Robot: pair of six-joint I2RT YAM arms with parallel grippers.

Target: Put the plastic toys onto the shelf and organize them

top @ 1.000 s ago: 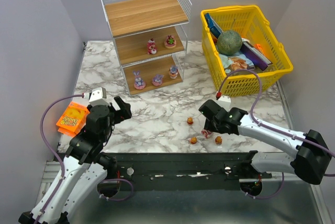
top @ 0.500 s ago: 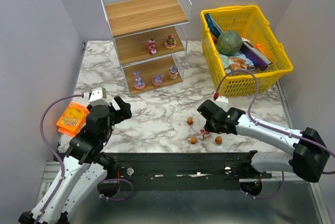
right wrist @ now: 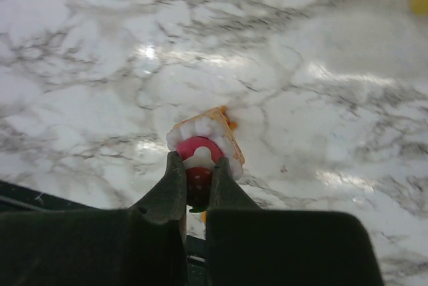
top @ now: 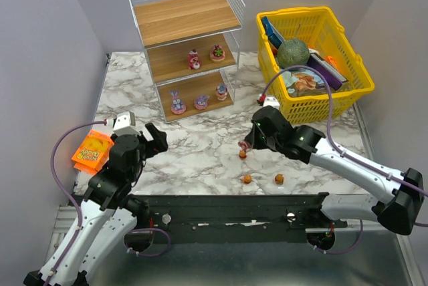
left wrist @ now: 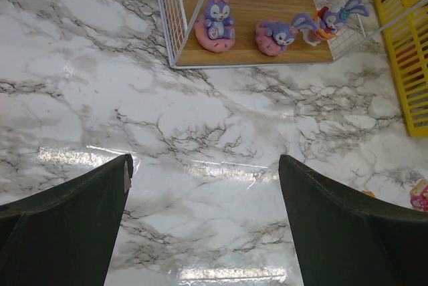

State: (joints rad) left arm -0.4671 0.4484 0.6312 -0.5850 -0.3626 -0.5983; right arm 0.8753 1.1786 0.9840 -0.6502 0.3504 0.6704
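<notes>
Marble table (top: 200,146) is taking up the middle of your top view. The shelf (top: 184,15) is standing at upper centre-left with its top board bare. The yellow basket (top: 354,89) is sitting at upper right, apart from the shelf, with the green ball (top: 293,53) lying inside among other clutter.

Your left gripper (top: 155,140) is hovering over the marble at lower left. In the left wrist view (left wrist: 204,226) its fingers are standing wide apart with nothing between them. It is pointing toward the shelf's bottom board.

Your right gripper (top: 249,142) is sitting just right of centre, above the table. In the right wrist view (right wrist: 197,172) its jaws are pinching nearly closed on a red-pink toy (right wrist: 196,159), which is filling the narrow gap at the tips. An orange-yellow toy (right wrist: 224,132) is showing on the marble directly behind it. I can't tell whether the two are touching.

The orange packet (top: 92,150) is lying at the left edge, beside the left arm.

Toys you're tracking:
- The middle board is carrying two red-pink figurines (top: 193,59) (top: 217,53), side by side.
- The bottom board is carrying three pink-purple figurines (top: 177,103) (top: 200,102) (top: 221,91) in a row. The left wrist view is showing them at the top of the frame.
- Three orange ones are lying loose on the marble below centre: one just under the right gripper (top: 243,154), and two nearer the bottom edge (top: 247,179) (top: 279,179).
</notes>
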